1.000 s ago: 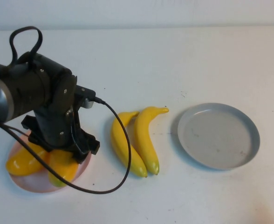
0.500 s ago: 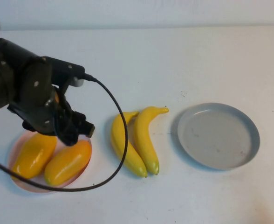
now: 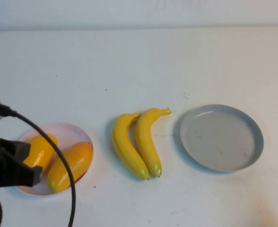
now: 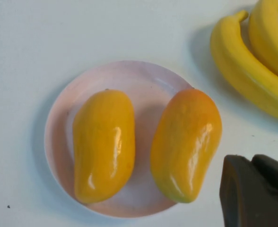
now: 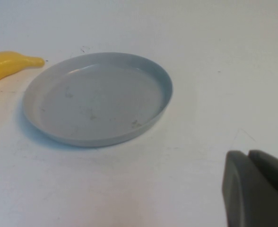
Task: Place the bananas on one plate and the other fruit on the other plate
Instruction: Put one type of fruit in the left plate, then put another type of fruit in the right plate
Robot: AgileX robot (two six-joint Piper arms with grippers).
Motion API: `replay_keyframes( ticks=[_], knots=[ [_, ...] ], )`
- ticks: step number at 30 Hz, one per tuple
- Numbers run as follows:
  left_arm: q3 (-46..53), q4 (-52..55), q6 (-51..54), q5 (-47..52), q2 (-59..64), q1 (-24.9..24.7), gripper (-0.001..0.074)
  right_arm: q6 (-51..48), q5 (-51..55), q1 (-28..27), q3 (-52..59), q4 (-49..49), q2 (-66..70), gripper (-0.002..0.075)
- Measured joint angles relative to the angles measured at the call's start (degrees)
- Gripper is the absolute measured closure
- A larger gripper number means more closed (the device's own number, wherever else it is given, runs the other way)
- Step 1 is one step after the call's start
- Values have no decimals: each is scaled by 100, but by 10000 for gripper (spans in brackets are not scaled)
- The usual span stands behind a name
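Mangoes [image 3: 54,158] untouched; both arms' fingers [image 4: 255,191] closed, empty.

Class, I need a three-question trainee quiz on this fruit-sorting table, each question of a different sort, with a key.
1. True or false: both mango-like fruits lie on the pink plate.
2. Where are the two bananas? A on the grey plate; B on the table between the plates; C on the pink plate.
3. Fill in: the left gripper, above and beside the pink plate, and the right gripper, near the grey plate, are both ____.

Key: 1 true; 2 B; 3 shut.
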Motion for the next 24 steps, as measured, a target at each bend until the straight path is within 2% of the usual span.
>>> replay_keyframes(
  ticks=[5,11,14,18,24],
  knots=[
    [265,11,-10,163,-529,0,731,0,0,0,0,0,0,741],
    [289,168,-21,147,-603,0,731,0,0,0,0,0,0,741],
    [375,310,-21,-296,-603,0,731,0,0,0,0,0,0,741],
    [671,728,-21,-1474,-807,0,732,0,0,0,0,0,0,741],
    [1214,1129,-86,-2215,-1814,21,733,0,0,0,0,5,0,741]
  ],
)
